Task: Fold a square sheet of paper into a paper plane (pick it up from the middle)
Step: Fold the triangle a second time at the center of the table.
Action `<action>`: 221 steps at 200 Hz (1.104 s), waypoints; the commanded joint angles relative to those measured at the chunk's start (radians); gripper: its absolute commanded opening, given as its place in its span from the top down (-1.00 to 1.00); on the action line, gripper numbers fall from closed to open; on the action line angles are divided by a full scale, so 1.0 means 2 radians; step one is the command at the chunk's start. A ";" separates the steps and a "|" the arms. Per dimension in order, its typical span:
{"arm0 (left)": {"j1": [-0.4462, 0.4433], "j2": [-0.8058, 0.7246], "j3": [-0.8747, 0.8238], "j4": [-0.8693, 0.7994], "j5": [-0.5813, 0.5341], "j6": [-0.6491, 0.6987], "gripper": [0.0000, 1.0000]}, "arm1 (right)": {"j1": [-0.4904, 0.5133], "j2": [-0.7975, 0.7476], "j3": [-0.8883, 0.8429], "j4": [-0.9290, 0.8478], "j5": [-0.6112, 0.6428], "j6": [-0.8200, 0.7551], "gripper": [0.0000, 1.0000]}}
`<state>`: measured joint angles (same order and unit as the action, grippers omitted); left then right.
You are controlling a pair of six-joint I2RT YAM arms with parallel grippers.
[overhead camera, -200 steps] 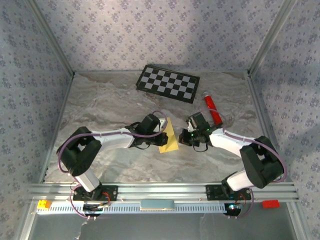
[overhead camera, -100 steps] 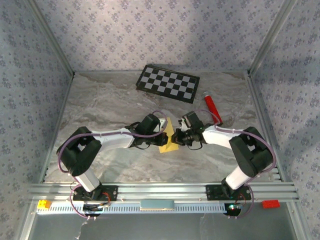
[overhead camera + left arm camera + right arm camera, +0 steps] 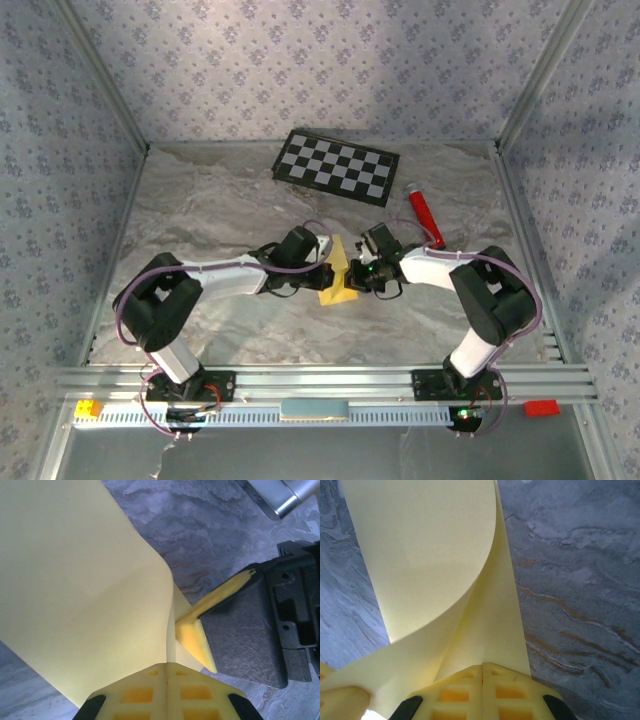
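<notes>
The square sheet of paper, pale yellow, is bent up off the table at the centre, between both grippers. My left gripper is shut on it from the left. In the left wrist view the jaws meet on a fold of the sheet, which curves away above them. My right gripper is shut on it from the right. Its jaws pinch a narrow flap of the sheet that rolls over to the left. The right gripper's fingertip sits just beside the left jaws.
A black-and-white checkerboard panel lies at the back of the table. A red tube lies to the right of the grippers. Patterned walls close in the marbled table on three sides. Small yellow and red blocks sit on the front rail.
My right gripper has moved left, close to the left gripper. The sheet between them has bowed up and looks narrower from above. The left arm has barely moved.
</notes>
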<state>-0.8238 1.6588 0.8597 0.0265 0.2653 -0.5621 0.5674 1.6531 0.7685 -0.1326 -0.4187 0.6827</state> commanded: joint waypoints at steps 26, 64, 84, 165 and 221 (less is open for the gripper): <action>0.010 0.025 0.021 -0.028 -0.007 0.032 1.00 | -0.001 0.016 0.004 -0.061 0.027 -0.023 1.00; 0.010 0.034 0.024 -0.038 -0.015 0.038 1.00 | -0.001 0.016 0.008 -0.065 0.024 -0.023 1.00; 0.010 0.037 0.031 -0.051 -0.018 0.042 1.00 | -0.001 0.021 0.011 -0.068 0.022 -0.023 1.00; 0.011 0.047 0.054 -0.078 -0.050 0.053 1.00 | -0.002 0.026 0.012 -0.076 0.022 -0.042 1.00; 0.011 0.052 0.062 -0.088 -0.058 0.052 1.00 | -0.004 0.023 0.014 -0.083 0.024 -0.046 1.00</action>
<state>-0.8066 1.7519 0.9558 -0.1181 0.1692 -0.4721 0.5671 1.6665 0.8051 -0.2031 -0.4149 0.6121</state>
